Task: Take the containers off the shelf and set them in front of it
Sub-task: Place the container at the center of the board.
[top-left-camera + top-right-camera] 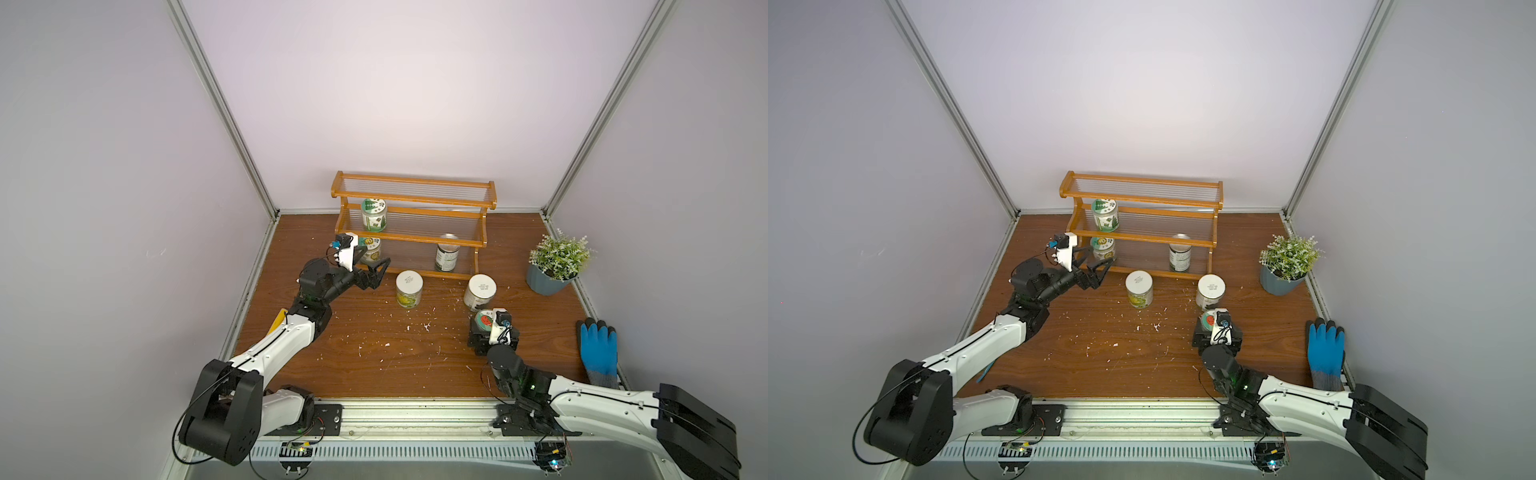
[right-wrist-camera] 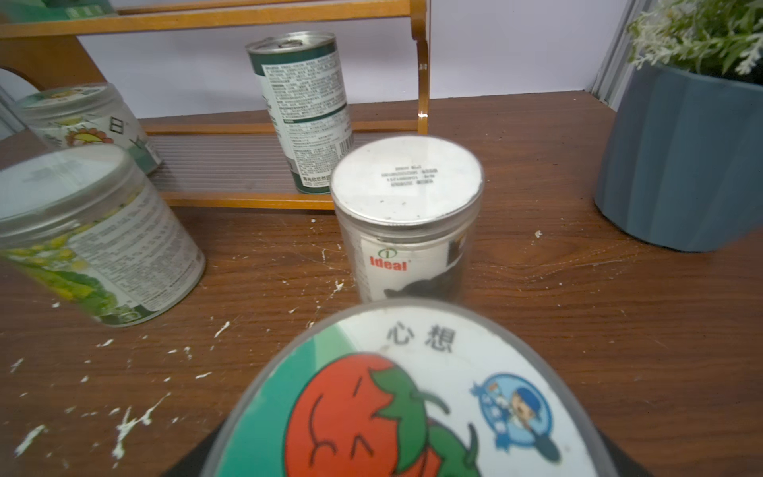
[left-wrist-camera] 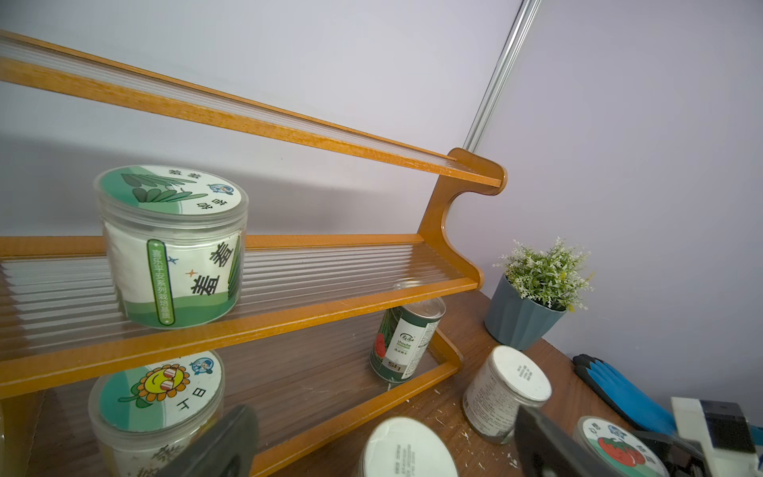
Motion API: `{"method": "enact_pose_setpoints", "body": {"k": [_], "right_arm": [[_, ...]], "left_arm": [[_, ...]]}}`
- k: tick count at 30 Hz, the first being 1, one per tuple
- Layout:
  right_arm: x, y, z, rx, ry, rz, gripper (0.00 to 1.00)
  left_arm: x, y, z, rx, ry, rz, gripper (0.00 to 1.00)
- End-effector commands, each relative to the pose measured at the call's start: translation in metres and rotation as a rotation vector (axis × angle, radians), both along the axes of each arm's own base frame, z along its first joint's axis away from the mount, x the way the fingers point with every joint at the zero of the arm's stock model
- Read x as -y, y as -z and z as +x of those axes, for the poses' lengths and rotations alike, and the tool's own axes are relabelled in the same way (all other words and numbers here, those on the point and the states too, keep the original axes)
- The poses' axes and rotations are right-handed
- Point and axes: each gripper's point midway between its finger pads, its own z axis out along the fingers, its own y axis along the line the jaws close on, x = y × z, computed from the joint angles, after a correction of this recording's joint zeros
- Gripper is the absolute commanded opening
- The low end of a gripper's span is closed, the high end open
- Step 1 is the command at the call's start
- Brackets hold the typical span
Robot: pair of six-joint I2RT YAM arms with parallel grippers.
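Though left tool (image 1: 376, 255) agape beside shelf (image 1: 415, 238) edge, right tool (image 1: 482, 329) tight around tomato jar (image 2: 413, 404).

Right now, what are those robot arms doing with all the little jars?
They are taking containers off the shelf and putting them on the table. The right gripper holds the tomato jar in front of the shelf, near the yellow-label jar and black-label jar standing there. The left gripper is open close to the sunflower jar on the bottom tier. The green jar and metal can are still on the shelf.
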Motion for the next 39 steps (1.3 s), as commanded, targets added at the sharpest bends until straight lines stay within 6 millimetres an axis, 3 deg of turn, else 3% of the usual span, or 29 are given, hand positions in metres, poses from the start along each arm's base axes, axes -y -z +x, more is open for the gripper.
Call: {"method": "enact_pose_setpoints", "body": {"k": [1, 8, 20, 29, 32, 39], "right_arm": [[0.005, -0.024, 0.013, 0.074, 0.096, 0.104, 0.76], [0.008, -0.023, 0.024, 0.075, 0.102, 0.118, 0.78], [-0.011, -0.01, 0.036, 0.025, 0.026, 0.103, 0.8], [-0.009, -0.007, 0.036, 0.009, 0.035, 0.063, 0.99], [-0.009, -0.005, 0.035, -0.002, 0.033, 0.052, 0.99], [-0.01, -0.019, 0.03, 0.026, 0.032, 0.056, 0.99]], "left_arm": [[-0.002, -0.008, -0.001, 0.036, -0.003, -0.004, 1.0], [-0.002, -0.009, -0.001, 0.042, -0.009, -0.001, 1.0], [-0.004, -0.01, -0.002, 0.049, -0.02, 0.003, 1.0], [-0.004, -0.01, -0.002, 0.05, -0.022, 0.004, 1.0], [-0.005, -0.01, -0.003, 0.052, -0.024, 0.003, 1.0], [-0.006, -0.011, -0.004, 0.056, -0.029, 0.007, 1.0]]}}
